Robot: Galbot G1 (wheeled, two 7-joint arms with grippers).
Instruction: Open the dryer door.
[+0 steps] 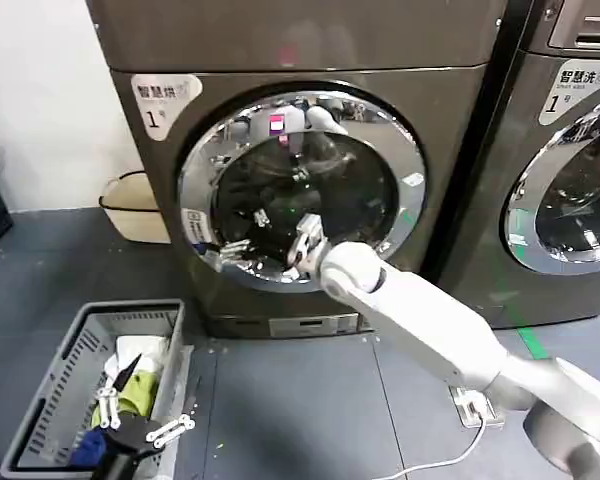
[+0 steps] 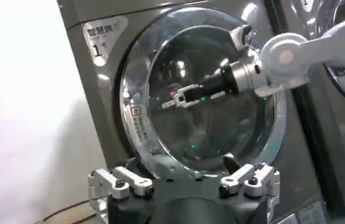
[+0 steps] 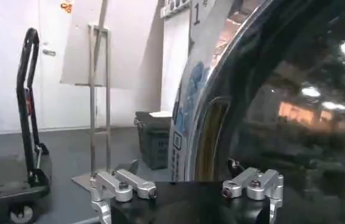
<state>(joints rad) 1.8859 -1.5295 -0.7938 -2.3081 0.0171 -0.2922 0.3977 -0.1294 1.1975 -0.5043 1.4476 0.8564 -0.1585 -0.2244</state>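
Observation:
The grey dryer marked "1" has a round glass door [image 1: 300, 190] with a chrome ring [image 2: 137, 115], and it looks shut against the front. My right arm reaches across the glass. My right gripper [image 1: 245, 240] [image 2: 175, 100] is at the door's lower left rim, open, and the ring's edge [image 3: 190, 146] stands just ahead of its spread fingers [image 3: 132, 185]. My left gripper [image 1: 140, 420] hangs low at the front left over a basket. It is open with nothing in it and faces the door [image 2: 202, 91] from a distance.
A grey laundry basket [image 1: 40, 400] with clothes sits on the floor at the front left. A second machine [image 1: 570, 180] stands to the right of the dryer. A beige basin [image 1: 130, 205] is beside the dryer's left side. A white cable and plug [image 1: 475, 410] lie on the floor.

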